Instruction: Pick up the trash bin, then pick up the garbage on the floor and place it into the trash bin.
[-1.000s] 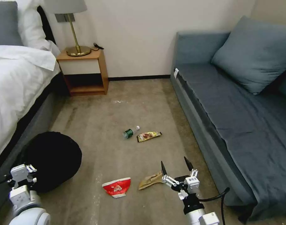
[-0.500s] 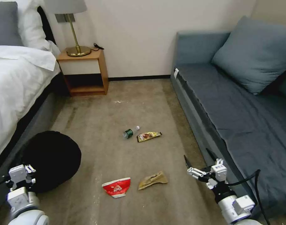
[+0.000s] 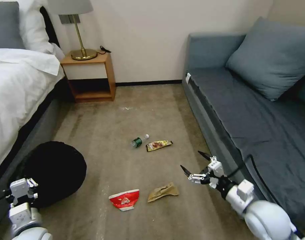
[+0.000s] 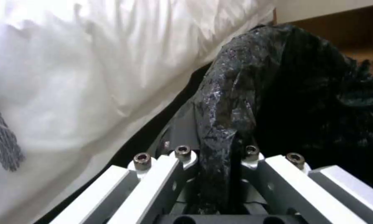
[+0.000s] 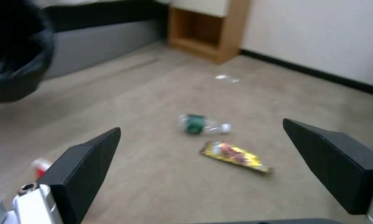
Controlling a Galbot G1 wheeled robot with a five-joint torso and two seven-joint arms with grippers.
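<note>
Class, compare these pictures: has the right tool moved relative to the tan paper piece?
Yes. The right tool swung from above the tan paper piece toward the sofa.

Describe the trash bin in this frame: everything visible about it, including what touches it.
The trash bin shows as a round, low, dark mass, covered by a glossy, crinkled black plastic liner; none of its body beneath is visible. It sits low at the robot's left, close beside the bed. The left gripper is shut on a pinched fold of the liner at the rim. Whether the bin rests on the carpet or is lifted cannot be told. No garbage is visible in it.
</note>
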